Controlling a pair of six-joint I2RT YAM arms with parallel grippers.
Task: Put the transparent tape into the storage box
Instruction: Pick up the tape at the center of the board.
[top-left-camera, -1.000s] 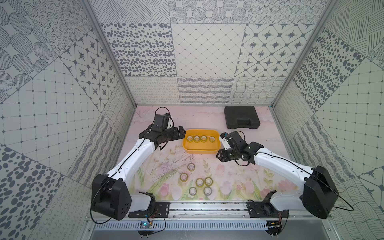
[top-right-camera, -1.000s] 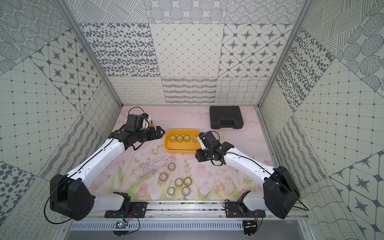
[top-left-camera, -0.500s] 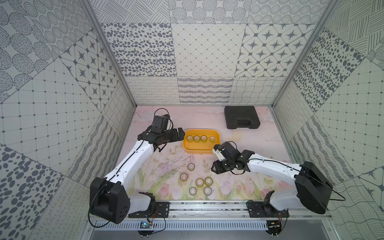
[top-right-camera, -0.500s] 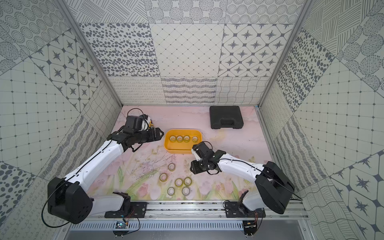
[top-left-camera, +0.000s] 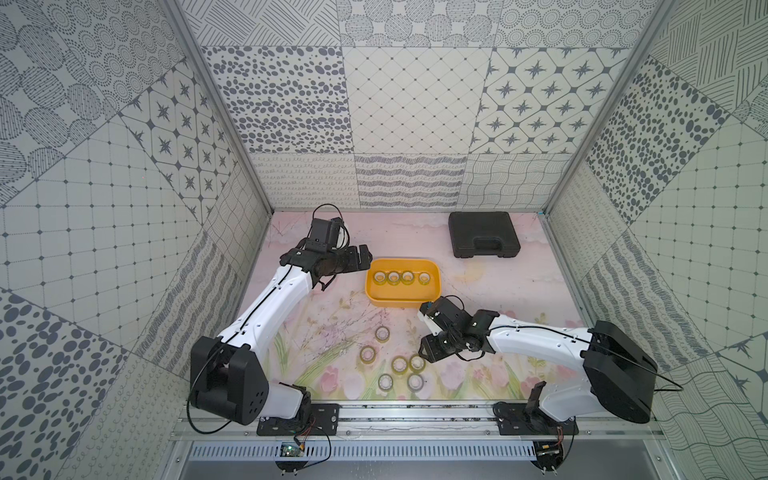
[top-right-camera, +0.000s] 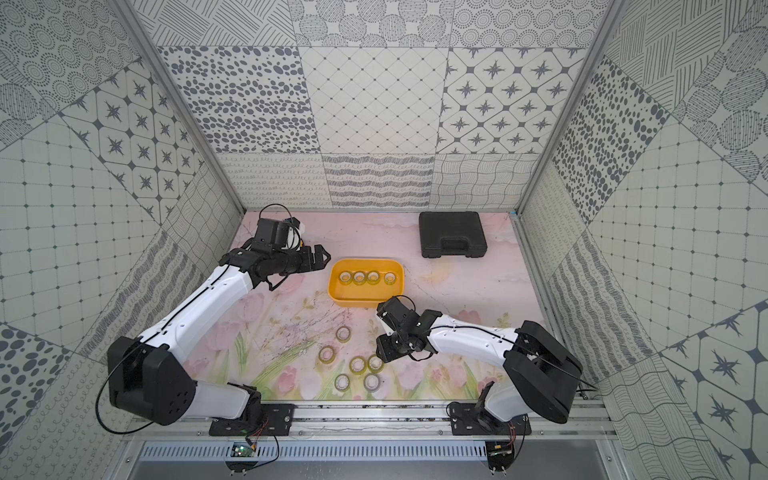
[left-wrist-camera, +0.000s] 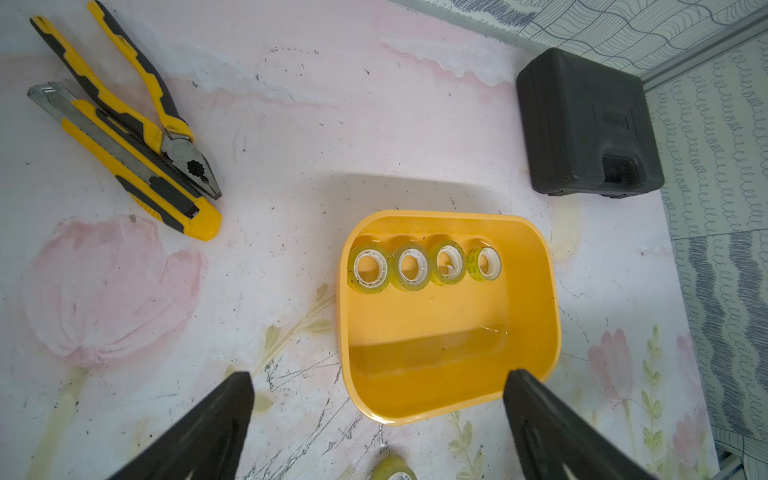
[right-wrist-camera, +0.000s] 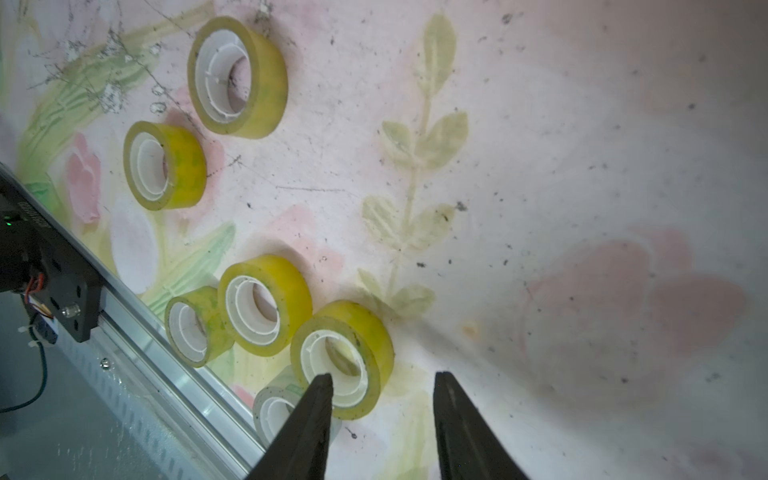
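The storage box is a shallow yellow tub in mid-table, with several transparent tape rolls lined along its far wall. Several more tape rolls lie loose on the mat near the front. My right gripper hangs open just right of that group. One finger sits in front of the core of the nearest tape roll, and nothing is between the jaws. My left gripper is open and empty beside the tub's left end.
A black hard case lies at the back right. Yellow-handled pliers and a yellow utility knife lie at the back left. The metal rail runs along the front edge, close to the loose rolls.
My right gripper has swung from the tub's right end toward the front, down to the loose rolls, its jaws unchanged. The left arm has barely shifted.
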